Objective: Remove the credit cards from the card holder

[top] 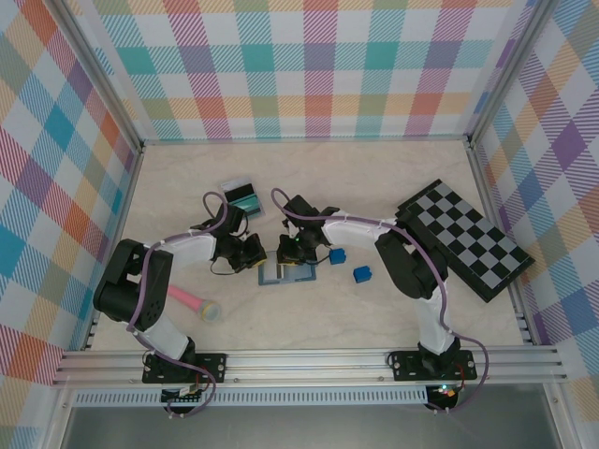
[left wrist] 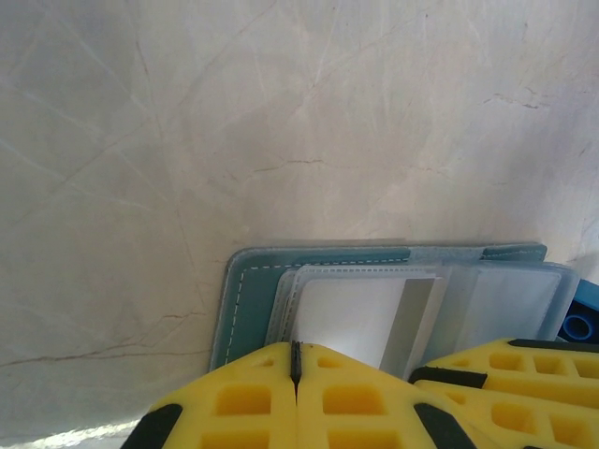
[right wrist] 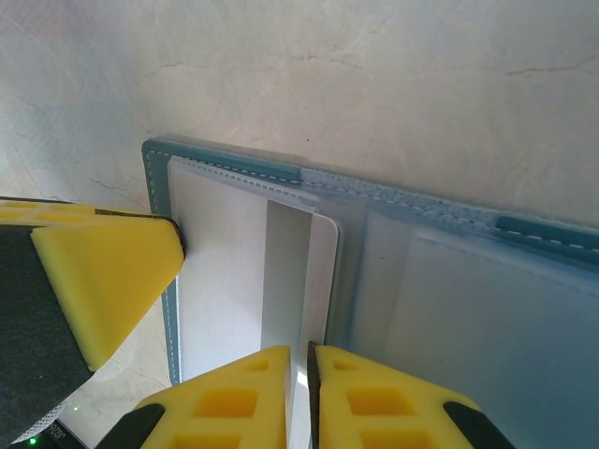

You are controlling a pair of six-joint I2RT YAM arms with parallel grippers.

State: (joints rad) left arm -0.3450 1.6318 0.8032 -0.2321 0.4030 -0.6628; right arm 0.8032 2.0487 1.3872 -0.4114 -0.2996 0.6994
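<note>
Over the near edge of the white credit card (right wrist: 229, 253), the right gripper (right wrist: 310, 354) shows only a slit; the left gripper (left wrist: 296, 354), fingers pressed together, touches the open card holder (right wrist: 234, 161), flat on the table (top: 328, 168).

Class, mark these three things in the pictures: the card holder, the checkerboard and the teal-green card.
card holder (left wrist: 245, 304): left wrist view, on its slate-blue left border.
checkerboard (top: 463, 238): top view, on the board's middle.
teal-green card (top: 247, 198): top view, on its teal face.
</note>
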